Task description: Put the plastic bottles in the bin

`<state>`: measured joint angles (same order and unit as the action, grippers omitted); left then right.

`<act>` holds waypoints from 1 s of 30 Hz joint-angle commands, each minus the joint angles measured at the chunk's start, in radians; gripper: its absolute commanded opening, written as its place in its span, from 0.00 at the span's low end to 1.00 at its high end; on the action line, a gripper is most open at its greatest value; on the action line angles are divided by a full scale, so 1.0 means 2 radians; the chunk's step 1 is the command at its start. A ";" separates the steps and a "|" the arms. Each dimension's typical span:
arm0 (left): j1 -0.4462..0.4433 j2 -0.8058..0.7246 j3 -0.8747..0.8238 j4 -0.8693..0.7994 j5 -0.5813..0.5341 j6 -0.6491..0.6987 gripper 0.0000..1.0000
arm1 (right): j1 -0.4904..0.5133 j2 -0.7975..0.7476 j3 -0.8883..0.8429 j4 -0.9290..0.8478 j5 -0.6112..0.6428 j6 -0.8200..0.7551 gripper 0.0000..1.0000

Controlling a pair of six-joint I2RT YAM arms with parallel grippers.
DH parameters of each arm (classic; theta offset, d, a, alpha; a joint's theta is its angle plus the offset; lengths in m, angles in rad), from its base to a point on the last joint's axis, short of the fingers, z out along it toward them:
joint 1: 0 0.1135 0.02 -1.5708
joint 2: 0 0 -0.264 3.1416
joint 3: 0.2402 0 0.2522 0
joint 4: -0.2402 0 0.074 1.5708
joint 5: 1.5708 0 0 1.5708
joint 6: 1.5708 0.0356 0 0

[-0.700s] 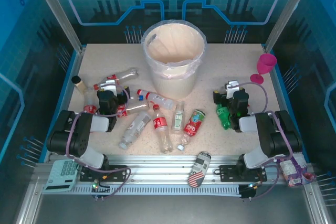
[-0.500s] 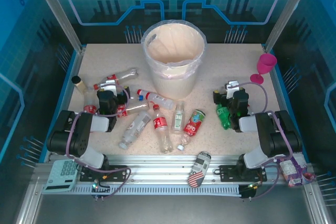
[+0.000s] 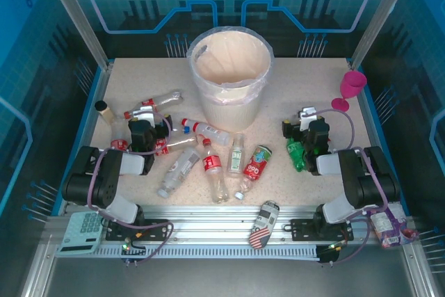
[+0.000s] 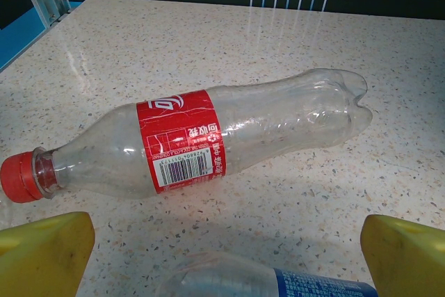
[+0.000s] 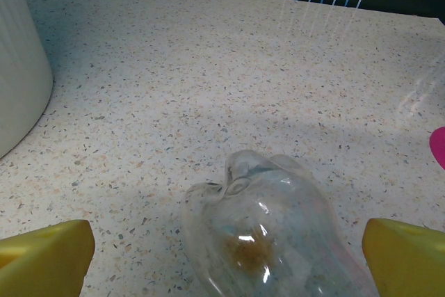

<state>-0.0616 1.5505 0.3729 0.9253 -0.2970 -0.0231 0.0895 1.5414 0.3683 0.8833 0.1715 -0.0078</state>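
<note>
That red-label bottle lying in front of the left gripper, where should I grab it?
Grip the red-label bottle around its labelled middle, coming down from above with the fingers astride its width. It lies flat on its side, and that straight section looks evener than the neck or lobed base.

The clear bottle (image 5: 271,241) and blue-labelled bottle (image 4: 278,284) run off their views' bottom edges.
</note>
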 commanded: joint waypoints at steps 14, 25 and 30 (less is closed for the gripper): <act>0.020 -0.001 0.001 0.004 0.043 -0.003 0.99 | -0.014 -0.001 0.012 0.007 -0.026 0.010 1.00; 0.015 -0.212 0.126 -0.335 -0.015 -0.031 0.99 | -0.026 -0.167 0.157 -0.405 -0.006 0.034 1.00; 0.015 -0.231 0.275 -0.595 -0.003 -0.087 0.99 | -0.034 -0.156 0.283 -0.689 0.004 0.062 1.00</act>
<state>-0.0338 1.0954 0.8021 0.1341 -0.2996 -0.1143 0.0433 1.2098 0.8524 -0.0254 0.1574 0.0692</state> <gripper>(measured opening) 0.992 0.996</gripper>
